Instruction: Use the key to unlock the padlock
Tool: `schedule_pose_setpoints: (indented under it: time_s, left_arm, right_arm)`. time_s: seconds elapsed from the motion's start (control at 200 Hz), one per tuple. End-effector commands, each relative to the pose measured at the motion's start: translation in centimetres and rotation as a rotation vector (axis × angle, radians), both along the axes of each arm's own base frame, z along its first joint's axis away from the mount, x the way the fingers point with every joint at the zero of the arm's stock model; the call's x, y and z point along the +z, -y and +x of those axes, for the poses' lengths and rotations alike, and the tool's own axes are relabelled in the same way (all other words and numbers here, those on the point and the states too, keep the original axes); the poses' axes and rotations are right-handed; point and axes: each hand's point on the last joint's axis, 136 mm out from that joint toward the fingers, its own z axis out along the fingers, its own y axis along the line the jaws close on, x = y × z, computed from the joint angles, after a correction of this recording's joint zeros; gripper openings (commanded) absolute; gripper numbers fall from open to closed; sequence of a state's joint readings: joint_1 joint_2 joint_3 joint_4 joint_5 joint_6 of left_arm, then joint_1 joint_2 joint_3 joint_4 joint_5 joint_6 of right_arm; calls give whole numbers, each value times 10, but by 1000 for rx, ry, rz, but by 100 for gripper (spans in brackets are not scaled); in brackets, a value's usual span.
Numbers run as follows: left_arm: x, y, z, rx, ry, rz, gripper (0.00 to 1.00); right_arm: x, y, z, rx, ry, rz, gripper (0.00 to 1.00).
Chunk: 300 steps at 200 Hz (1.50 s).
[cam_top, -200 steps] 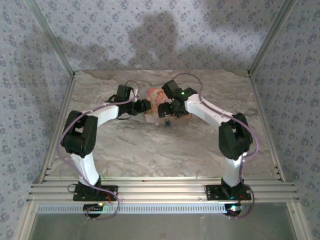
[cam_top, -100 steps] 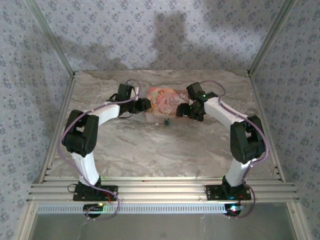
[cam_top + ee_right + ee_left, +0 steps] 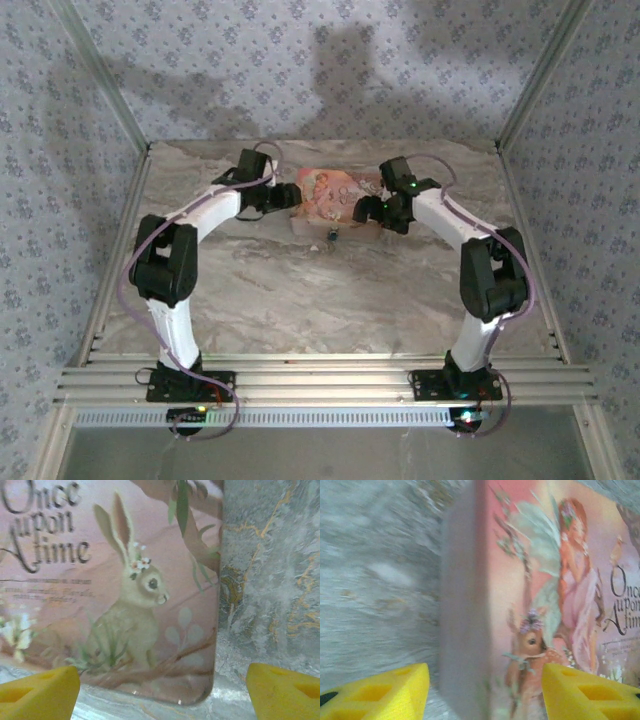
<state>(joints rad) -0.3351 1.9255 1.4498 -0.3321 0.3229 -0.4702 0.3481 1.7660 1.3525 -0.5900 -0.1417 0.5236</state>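
Box (image 3: pixel 335 195): long axis left–right, between the arms.
Padlock (image 3: pixel 331 236): near face, midway between both.
Left fingers (image 3: pixel 380 692): apart, straddling box end.
Right fingers (image 3: pixel 285 690): apart, straddling box corner.

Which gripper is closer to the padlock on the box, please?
Probably right: the right gripper is over the box's right part, close to the padlock; the left gripper is at its left end, farther.

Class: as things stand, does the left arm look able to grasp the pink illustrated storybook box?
Probably yes: the left gripper is open, its yellow fingers either side of the pink storybook box's left edge, nothing else between.
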Motion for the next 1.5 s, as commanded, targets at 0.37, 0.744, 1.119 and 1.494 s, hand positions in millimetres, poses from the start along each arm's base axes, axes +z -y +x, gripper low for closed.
schedule_pose_setpoints:
  time_s: [0.37,0.744,1.119,1.494]
  left_arm:
    - [-15,-168,59,387,-153,332,56]
    - [-56,-185,84,398,-232,420,53]
    - [-82,-189,92,377,-250,411,43]
    - [-91,-179,93,307,-223,354,24]
  right_arm:
    - [27,-4,-34,19,87,-21,88]
    - [-9,-2,-61,24,2,-50,88]
    - [-12,-8,-61,32,-1,-57,88]
    - [-9,-9,-71,34,7,-67,88]
